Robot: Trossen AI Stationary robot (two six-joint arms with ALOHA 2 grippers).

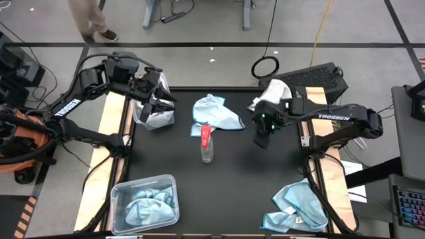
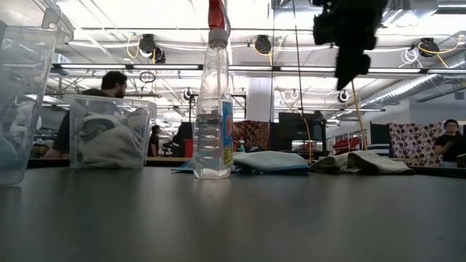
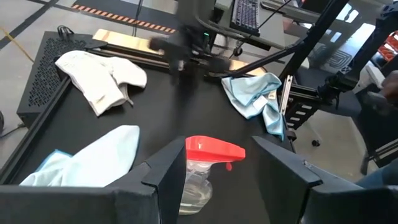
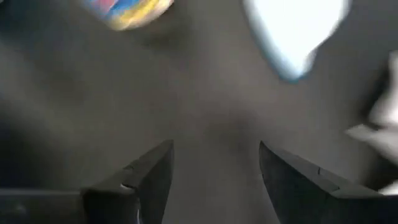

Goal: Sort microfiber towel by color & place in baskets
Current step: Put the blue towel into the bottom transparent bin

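The soft, light blue microfiber towel [image 1: 216, 113] lies crumpled at the table's far middle, limp and best pinched at a raised fold, while the right gripper [image 1: 262, 136] hovers nearby, fingers apart, and the left gripper [image 1: 159, 101], also open, hangs over the far clear plastic basket [image 1: 154, 118].

I am seeing a matt black bench [image 1: 239, 179] giving back only a dull sheen. The baskets [image 1: 145, 199] are looking like clear, glossy plastic. The towels, light blue [image 1: 216, 113] and white [image 1: 275, 89], are showing as soft, napped cloth. Between the two sets of jaws, the spray bottle [image 1: 207, 145] is showing clear smooth plastic with a glossy red top. The jaws are looking like matt dark plastic.
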